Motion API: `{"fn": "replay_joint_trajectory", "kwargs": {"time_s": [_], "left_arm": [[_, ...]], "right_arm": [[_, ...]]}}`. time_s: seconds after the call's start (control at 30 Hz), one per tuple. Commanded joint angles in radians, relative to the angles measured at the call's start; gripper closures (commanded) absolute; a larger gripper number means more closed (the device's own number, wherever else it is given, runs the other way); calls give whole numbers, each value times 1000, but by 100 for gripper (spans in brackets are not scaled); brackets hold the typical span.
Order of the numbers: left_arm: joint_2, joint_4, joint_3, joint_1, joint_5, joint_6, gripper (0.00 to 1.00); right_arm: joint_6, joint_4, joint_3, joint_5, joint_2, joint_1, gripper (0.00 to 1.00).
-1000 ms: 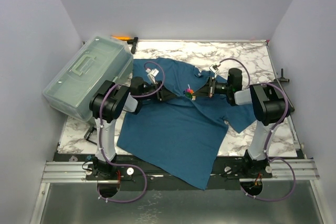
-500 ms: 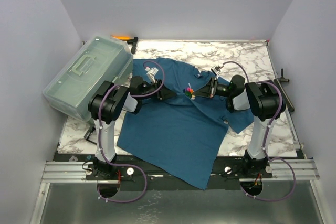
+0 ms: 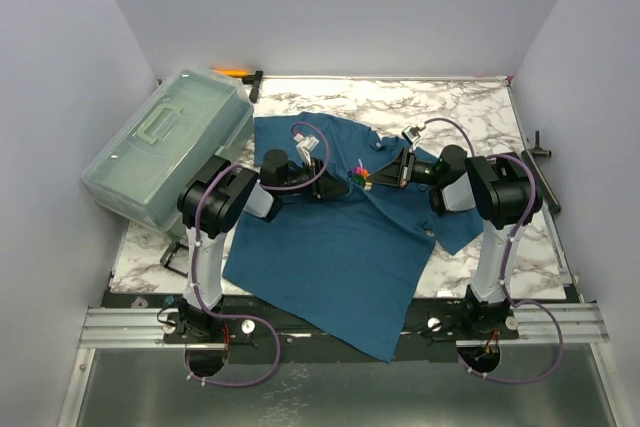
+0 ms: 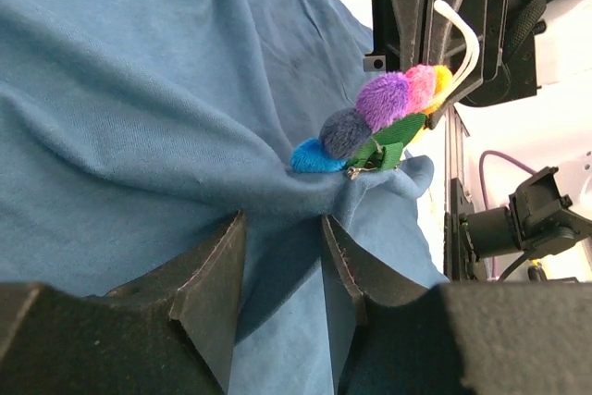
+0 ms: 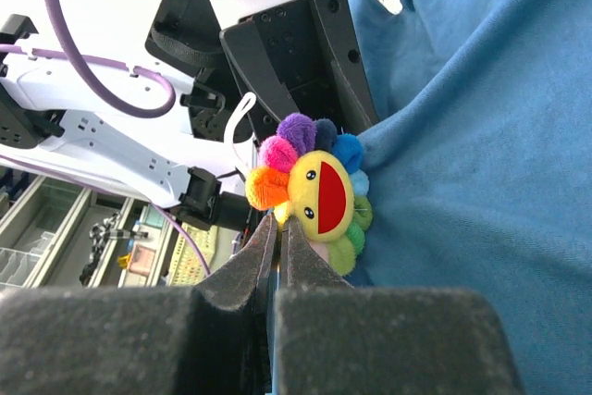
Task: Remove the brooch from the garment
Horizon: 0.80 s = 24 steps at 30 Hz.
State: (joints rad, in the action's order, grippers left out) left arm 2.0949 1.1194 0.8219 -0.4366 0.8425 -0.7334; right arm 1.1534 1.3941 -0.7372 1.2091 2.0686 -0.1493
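Observation:
The teal-blue garment (image 3: pixel 330 237) lies spread on the marble table. The brooch (image 3: pixel 358 177), a small plush flower with a yellow face and rainbow petals, sits on a raised fold of the shirt near its middle. My right gripper (image 5: pixel 278 224) is shut, its tips pinching the lower left edge of the brooch (image 5: pixel 319 196). My left gripper (image 4: pixel 282 221) faces it from the other side, just short of the brooch (image 4: pixel 375 127). Its jaws stand apart, astride the ridge of cloth that runs up to the brooch. Both grippers meet at the brooch in the top view.
A translucent lidded toolbox (image 3: pixel 170 147) stands at the back left of the table (image 3: pixel 470 107). An orange-handled tool (image 3: pixel 235 72) lies behind it. A black fitting (image 3: pixel 540 152) sticks out at the right edge.
My left gripper has slid right along the shirt toward the brooch, and its jaws have narrowed. The right gripper stays shut at the brooch.

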Motion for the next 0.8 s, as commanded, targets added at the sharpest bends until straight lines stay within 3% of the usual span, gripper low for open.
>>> {"fn": "replay_joint_trajectory", "kwargs": {"time_s": [0.0, 0.47, 0.77], "left_arm": [[23, 19, 11, -30, 36, 21, 62], [14, 20, 3, -46, 59, 36, 63], [-4, 13, -1, -61, 68, 75, 67]], "right_arm": [[25, 90, 9, -7, 28, 1, 99], [39, 117, 16, -11, 41, 1, 99], [-84, -57, 35, -31, -32, -2, 99]]}}
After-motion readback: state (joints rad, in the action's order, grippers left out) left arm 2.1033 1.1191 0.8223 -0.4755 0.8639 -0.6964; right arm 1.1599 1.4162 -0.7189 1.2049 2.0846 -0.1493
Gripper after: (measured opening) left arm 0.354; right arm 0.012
